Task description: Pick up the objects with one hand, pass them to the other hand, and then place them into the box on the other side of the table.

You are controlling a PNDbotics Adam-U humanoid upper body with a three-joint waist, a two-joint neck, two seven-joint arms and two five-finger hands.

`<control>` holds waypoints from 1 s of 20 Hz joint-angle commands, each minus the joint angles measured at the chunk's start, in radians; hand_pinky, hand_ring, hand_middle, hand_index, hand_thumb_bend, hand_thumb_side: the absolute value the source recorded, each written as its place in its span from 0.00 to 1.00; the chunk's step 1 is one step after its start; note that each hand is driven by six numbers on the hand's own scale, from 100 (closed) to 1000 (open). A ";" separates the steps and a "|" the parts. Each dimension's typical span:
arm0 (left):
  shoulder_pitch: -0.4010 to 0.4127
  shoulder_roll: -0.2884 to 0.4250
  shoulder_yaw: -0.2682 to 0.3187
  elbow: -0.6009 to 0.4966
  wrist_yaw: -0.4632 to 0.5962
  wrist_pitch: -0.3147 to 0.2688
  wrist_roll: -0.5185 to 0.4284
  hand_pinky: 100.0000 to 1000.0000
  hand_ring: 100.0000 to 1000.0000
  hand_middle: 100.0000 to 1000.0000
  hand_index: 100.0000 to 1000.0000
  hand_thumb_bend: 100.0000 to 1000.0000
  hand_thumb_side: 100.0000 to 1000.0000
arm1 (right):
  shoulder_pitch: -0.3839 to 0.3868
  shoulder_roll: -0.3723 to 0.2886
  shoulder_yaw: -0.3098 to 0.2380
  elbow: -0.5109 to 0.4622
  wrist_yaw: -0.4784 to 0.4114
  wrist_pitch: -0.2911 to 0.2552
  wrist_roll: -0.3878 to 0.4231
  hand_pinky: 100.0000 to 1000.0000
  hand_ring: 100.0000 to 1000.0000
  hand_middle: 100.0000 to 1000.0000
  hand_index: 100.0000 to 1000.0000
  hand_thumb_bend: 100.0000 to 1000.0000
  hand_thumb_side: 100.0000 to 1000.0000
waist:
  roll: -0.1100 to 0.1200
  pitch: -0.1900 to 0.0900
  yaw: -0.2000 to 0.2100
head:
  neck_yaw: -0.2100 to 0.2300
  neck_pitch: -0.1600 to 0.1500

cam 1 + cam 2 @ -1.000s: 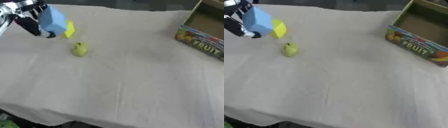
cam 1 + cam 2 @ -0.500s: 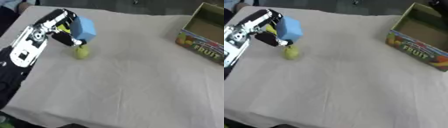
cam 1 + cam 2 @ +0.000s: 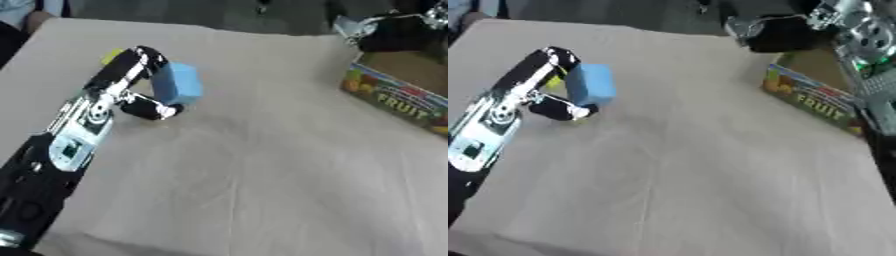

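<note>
Fingers [image 3: 147, 56] of the left hand [image 3: 144, 82] are curled over the top of a blue block [image 3: 178, 83], with the thumb closing in from below, so the block is pinched between them and held off the cloth-covered worktop [image 3: 262, 165]. The black and silver forearm runs down from that hand to the lower left corner of the view. Just behind the fingers, a small yellow object [image 3: 111, 56] peeks out on the cloth; only a scrap of it shows in the left eye view, and in the right eye view it appears as a yellow sliver between the fingers and the block. Well apart from the held block, far across the worktop on the robot's right, sits the cardboard box [image 3: 398, 97], its side printed with fruit pictures and the word FRUIT, its open top showing a brown inside. The right hand [image 3: 776, 32] hangs above the far left corner of that box, dark and blurred against the background, with the silver arm coming in from the upper right corner; I cannot tell how its fingers are set. Between the two hands lies a wide stretch of creased beige cloth.
</note>
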 commanded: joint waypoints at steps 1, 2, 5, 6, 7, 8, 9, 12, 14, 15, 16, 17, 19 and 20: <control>-0.008 -0.023 0.008 -0.006 -0.018 -0.047 0.041 0.57 0.55 0.50 0.43 0.14 0.00 | -0.052 0.022 0.039 0.041 0.041 -0.023 0.042 1.00 1.00 0.82 0.85 0.00 0.12 | -0.002 -0.025 0.000 | -0.037 0.002; -0.006 -0.031 0.009 -0.005 -0.017 -0.055 0.053 0.57 0.55 0.50 0.43 0.13 0.00 | -0.061 0.030 0.048 0.052 0.046 -0.029 0.049 1.00 1.00 0.82 0.85 0.00 0.12 | -0.004 -0.025 0.000 | -0.049 0.003; 0.003 -0.058 0.016 -0.007 -0.013 -0.066 0.084 0.56 0.54 0.49 0.42 0.07 0.00 | -0.089 0.049 0.068 0.074 0.058 -0.039 0.068 1.00 1.00 0.83 0.86 0.00 0.10 | -0.014 -0.024 -0.005 | -0.074 0.005; 0.006 -0.066 0.018 -0.010 -0.013 -0.068 0.093 0.56 0.54 0.49 0.42 0.06 0.00 | -0.098 0.053 0.075 0.080 0.060 -0.042 0.077 1.00 1.00 0.83 0.86 0.00 0.10 | -0.017 -0.024 -0.007 | -0.076 0.006; 0.008 -0.073 0.019 -0.013 -0.014 -0.070 0.101 0.56 0.54 0.49 0.42 0.05 0.00 | -0.104 0.057 0.079 0.086 0.061 -0.044 0.089 1.00 1.00 0.83 0.86 0.00 0.10 | -0.019 -0.024 -0.008 | -0.074 0.008; 0.010 -0.079 0.021 -0.014 -0.015 -0.071 0.108 0.56 0.53 0.48 0.42 0.04 0.00 | -0.110 0.060 0.081 0.091 0.061 -0.046 0.099 1.00 1.00 0.83 0.87 0.00 0.06 | -0.021 -0.024 -0.009 | -0.071 0.009; 0.012 -0.086 0.024 -0.015 -0.015 -0.071 0.114 0.56 0.53 0.48 0.42 0.03 0.00 | -0.117 0.063 0.085 0.094 0.065 -0.050 0.109 1.00 1.00 0.83 0.87 0.00 0.02 | -0.023 -0.024 -0.009 | -0.065 0.010; 0.018 -0.101 0.033 -0.024 -0.016 -0.070 0.128 0.56 0.53 0.48 0.42 0.00 0.00 | -0.137 0.073 0.098 0.108 0.086 -0.066 0.137 1.00 1.00 0.84 0.87 0.00 0.03 | -0.027 -0.025 -0.010 | -0.052 0.011; 0.022 -0.109 0.036 -0.031 -0.014 -0.070 0.133 0.56 0.53 0.48 0.42 0.00 0.00 | -0.144 0.084 0.106 0.118 0.103 -0.077 0.147 1.00 1.00 0.83 0.87 0.00 0.05 | -0.028 -0.024 -0.009 | -0.046 0.012; 0.023 -0.112 0.038 -0.034 -0.014 -0.070 0.134 0.55 0.52 0.48 0.42 0.00 0.00 | -0.147 0.090 0.110 0.123 0.109 -0.081 0.150 1.00 1.00 0.83 0.87 0.00 0.06 | -0.029 -0.024 -0.008 | -0.044 0.014; 0.024 -0.114 0.040 -0.036 -0.012 -0.069 0.135 0.55 0.52 0.48 0.42 0.00 0.00 | -0.148 0.096 0.113 0.128 0.116 -0.085 0.152 1.00 1.00 0.83 0.87 0.00 0.06 | -0.029 -0.024 -0.007 | -0.044 0.015; 0.024 -0.116 0.040 -0.038 -0.011 -0.069 0.133 0.55 0.52 0.47 0.42 0.00 0.00 | -0.149 0.102 0.116 0.131 0.123 -0.089 0.153 1.00 1.00 0.83 0.86 0.00 0.08 | -0.029 -0.024 -0.006 | -0.042 0.016; 0.023 -0.121 0.038 -0.040 -0.006 -0.073 0.127 0.55 0.52 0.47 0.42 0.00 0.00 | -0.150 0.113 0.123 0.137 0.141 -0.102 0.154 1.00 1.00 0.83 0.86 0.00 0.11 | -0.028 -0.023 -0.004 | -0.038 0.017; 0.024 -0.123 0.038 -0.040 -0.001 -0.077 0.124 0.55 0.52 0.47 0.42 0.00 0.00 | -0.151 0.117 0.126 0.138 0.155 -0.113 0.158 1.00 1.00 0.83 0.86 0.00 0.12 | -0.027 -0.023 -0.003 | -0.036 0.017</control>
